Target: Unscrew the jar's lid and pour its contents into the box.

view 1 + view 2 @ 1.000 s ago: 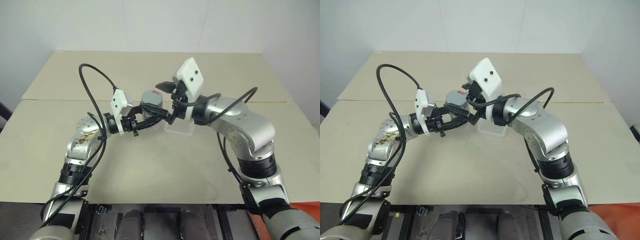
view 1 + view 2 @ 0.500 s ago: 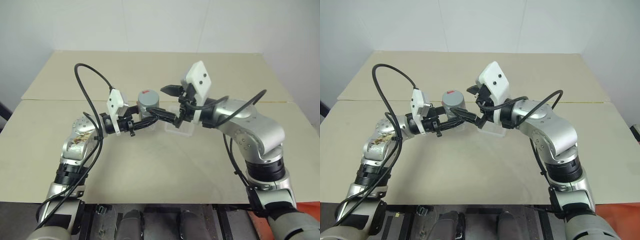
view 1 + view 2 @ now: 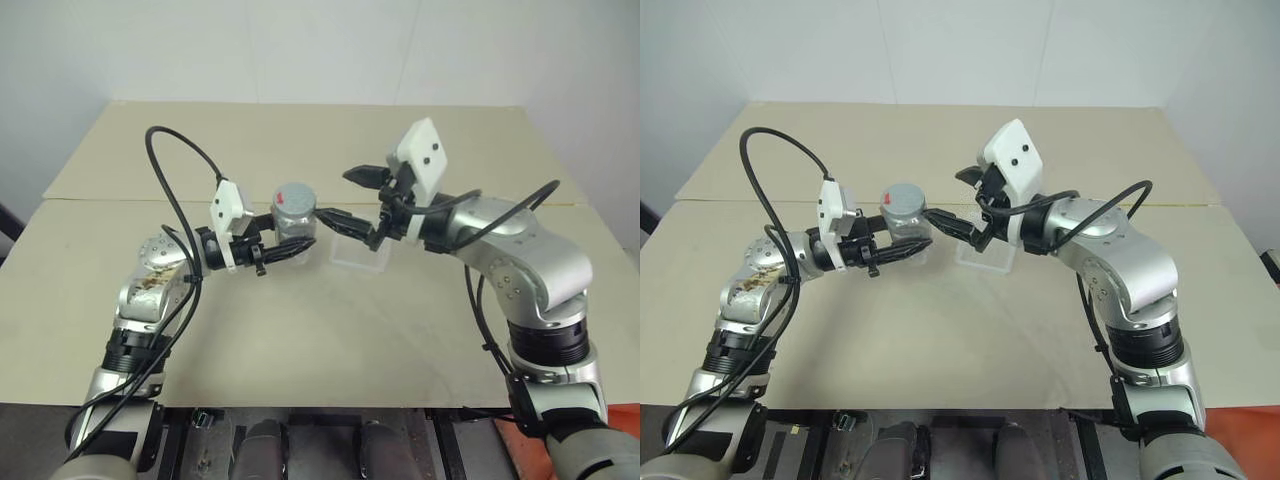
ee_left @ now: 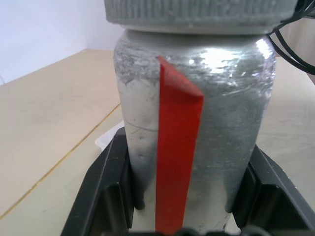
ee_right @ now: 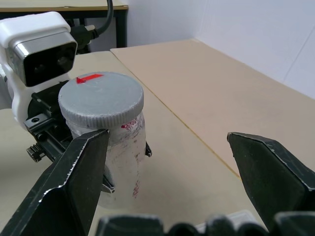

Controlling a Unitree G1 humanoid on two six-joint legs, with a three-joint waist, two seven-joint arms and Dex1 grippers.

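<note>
A: Where is your jar point(image 3: 294, 222)?

B: Upright above the desk point(image 3: 300, 330), clamped at its body in your left tool point(image 3: 290, 243). Lid point(image 5: 101, 98) on, red mark on top.

A: And your right tool point(image 3: 350, 196)?

B: Spread wide, empty, just beside the lid. The clear box point(image 3: 360, 255) sits on the desk under it.

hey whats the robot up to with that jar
The left gripper is shut on the body of a silver jar, holding it upright above the table. The grey lid is on the jar. The right gripper stands open beside the jar, its fingers clear of the lid, so it grips nothing. The clear plastic box sits on the table under the right gripper. Nothing has been poured yet.
</note>
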